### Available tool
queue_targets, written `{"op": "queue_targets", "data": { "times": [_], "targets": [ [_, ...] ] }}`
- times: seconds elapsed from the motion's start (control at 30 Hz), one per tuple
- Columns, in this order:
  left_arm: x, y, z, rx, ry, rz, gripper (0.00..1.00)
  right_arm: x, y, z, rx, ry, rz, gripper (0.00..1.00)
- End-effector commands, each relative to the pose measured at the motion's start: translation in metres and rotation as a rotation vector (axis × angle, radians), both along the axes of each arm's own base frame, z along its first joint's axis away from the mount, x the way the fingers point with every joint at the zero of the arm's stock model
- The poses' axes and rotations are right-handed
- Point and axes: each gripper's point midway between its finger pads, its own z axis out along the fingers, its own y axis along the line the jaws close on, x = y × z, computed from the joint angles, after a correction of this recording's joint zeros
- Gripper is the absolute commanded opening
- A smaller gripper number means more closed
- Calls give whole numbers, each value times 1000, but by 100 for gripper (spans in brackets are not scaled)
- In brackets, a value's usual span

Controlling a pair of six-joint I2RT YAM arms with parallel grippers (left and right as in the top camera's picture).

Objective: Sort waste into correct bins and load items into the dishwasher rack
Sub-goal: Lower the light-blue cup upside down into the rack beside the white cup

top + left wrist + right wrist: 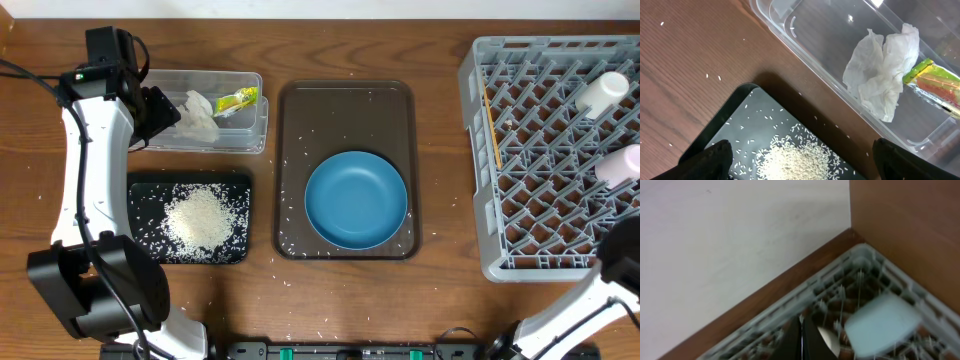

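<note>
Left jaws wide above rice (795, 161); right jaws closed. Plate (356, 199) looks rigid, slick; you should pinch its rim.

Even bright light; right wrist view blurred.

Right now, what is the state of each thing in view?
clear tub, holds tissue and wrapper
black tray, holds rice pile
blue plate, flat on brown tray
white cup, lying in rack
pink cup, lying in rack
light blue bowl, in rack
chopsticks, in rack
left gripper, open, empty
right gripper, shut
</note>
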Motion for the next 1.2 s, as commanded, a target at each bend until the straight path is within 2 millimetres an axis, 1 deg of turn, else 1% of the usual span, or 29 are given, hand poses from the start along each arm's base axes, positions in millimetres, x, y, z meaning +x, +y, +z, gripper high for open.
{"op": "queue_targets", "data": {
  "times": [0.0, 0.07, 0.13, 0.23, 0.3, 0.43, 0.63, 0.77, 0.87, 0.93, 1.0, 1.17],
  "targets": [
    [-4, 1, 7, 1, -14, 12, 92, 17, -20, -49, -111, 131, -107, 1],
    [-4, 1, 7, 1, -14, 12, 92, 26, -22, -68, -133, 166, -136, 1],
    [-4, 1, 7, 1, -14, 12, 92, 29, -26, -86, -142, 201, -158, 1],
    [-4, 1, 7, 1, -14, 12, 92, 26, -35, -110, -140, 259, -186, 1],
    [-4, 1, 7, 1, -14, 12, 92, 20, -39, -122, -129, 293, -196, 1],
    [-4, 1, 7, 1, -14, 12, 92, 1, -52, -130, -121, 350, -238, 1],
    [-4, 1, 7, 1, -14, 12, 92, -30, -63, -146, -68, 447, -266, 1],
    [-4, 1, 7, 1, -14, 12, 92, -49, -68, -153, -39, 496, -282, 1],
    [-4, 1, 7, 1, -14, 12, 92, -62, -70, -151, -20, 523, -296, 1],
    [-4, 1, 7, 1, -14, 12, 92, -69, -70, -143, -20, 522, -305, 1],
    [-4, 1, 7, 1, -14, 12, 92, -74, -70, -130, -28, 508, -328, 1],
    [-4, 1, 7, 1, -14, 12, 92, -82, -67, -84, -65, 432, -363, 1]
  ]
}}
